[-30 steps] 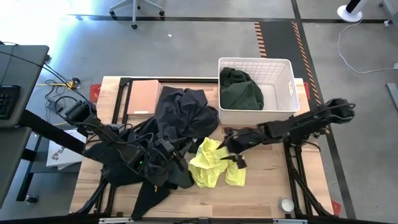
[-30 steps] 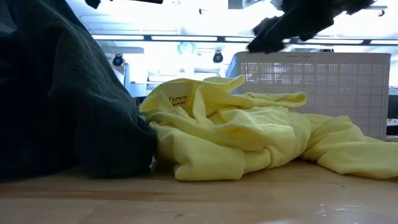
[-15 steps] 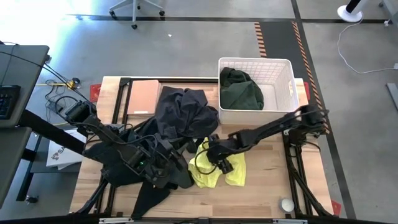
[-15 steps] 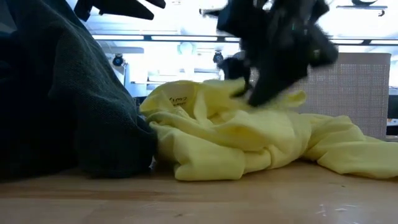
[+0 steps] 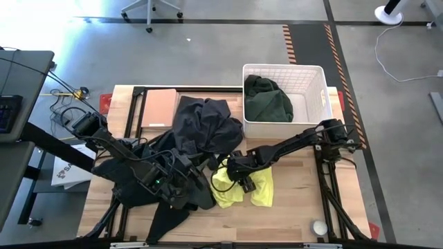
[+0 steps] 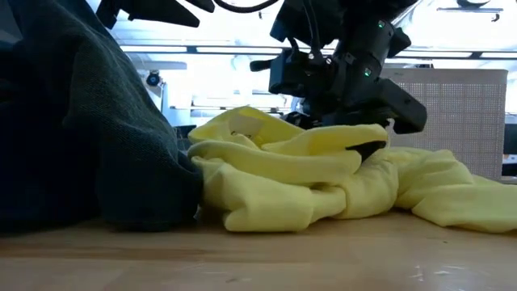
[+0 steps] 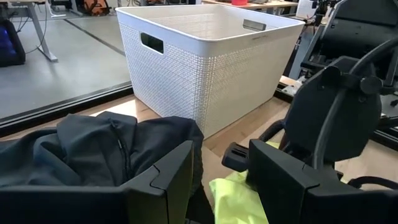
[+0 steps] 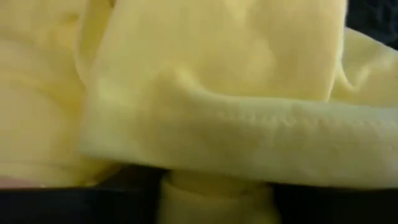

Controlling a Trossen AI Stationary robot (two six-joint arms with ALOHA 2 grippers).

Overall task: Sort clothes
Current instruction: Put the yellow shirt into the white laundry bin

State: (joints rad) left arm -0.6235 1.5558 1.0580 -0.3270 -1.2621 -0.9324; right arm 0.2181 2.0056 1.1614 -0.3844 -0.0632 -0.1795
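On the wooden tabletop [image 5: 297, 207], the big pile of soft dark clothes [image 5: 197, 128] lies beside the bright yellow soft shirt [image 5: 239, 188], near the white plastic lattice basket [image 5: 320, 93] (one dark green top [image 5: 266, 97] is already inside). The right claw [image 5: 239, 176] is pressed down into the yellow shirt, so the pick-up step looks in hand, though I cannot tell if it is clamped yet. Next it likely needs a firm pinch and a lift toward its place, while the left claw [image 5: 176, 181] waits over the dark pile, its fingers [image 7: 168, 177] apart.

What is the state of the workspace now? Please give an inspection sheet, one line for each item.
Surface: wooden table, bare at the front right.
Job's things: neon yellow garment in the middle; dark clothes pile at left; dark green garment in the white basket.
Clutter: tan board; small round object.
Grippers: right gripper pressed into the yellow garment; left gripper over the dark pile.
Cables: bundle off the left edge.
Surroundings: grey floor, chair base.
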